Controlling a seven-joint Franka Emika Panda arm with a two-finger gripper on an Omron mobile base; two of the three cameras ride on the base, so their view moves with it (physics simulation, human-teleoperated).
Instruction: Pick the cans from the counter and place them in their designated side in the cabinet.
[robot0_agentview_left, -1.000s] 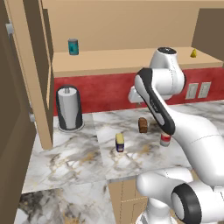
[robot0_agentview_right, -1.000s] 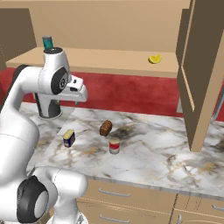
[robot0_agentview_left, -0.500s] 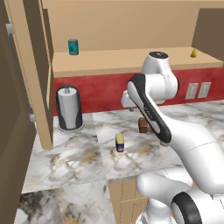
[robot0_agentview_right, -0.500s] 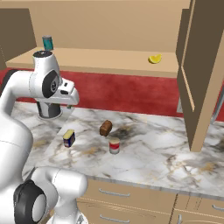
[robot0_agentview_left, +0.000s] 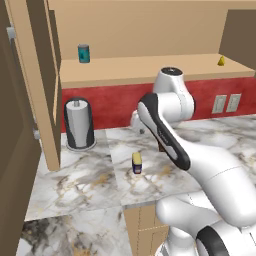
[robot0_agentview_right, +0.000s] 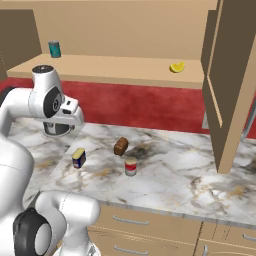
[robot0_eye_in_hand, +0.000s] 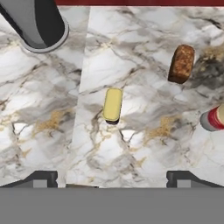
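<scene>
Now that our arm has swung left over the counter, our gripper hangs spread wide and empty, the blue can just ahead between its fingertips and the red can off to its right; we judge the blue one is next.

You are looking at a kitchen. You see a marble counter with wooden drawers under it, a red wall behind with two sockets, and a wooden cabinet with open doors above. Cans stand on the counter, and a lemon lies on the shelf.
</scene>
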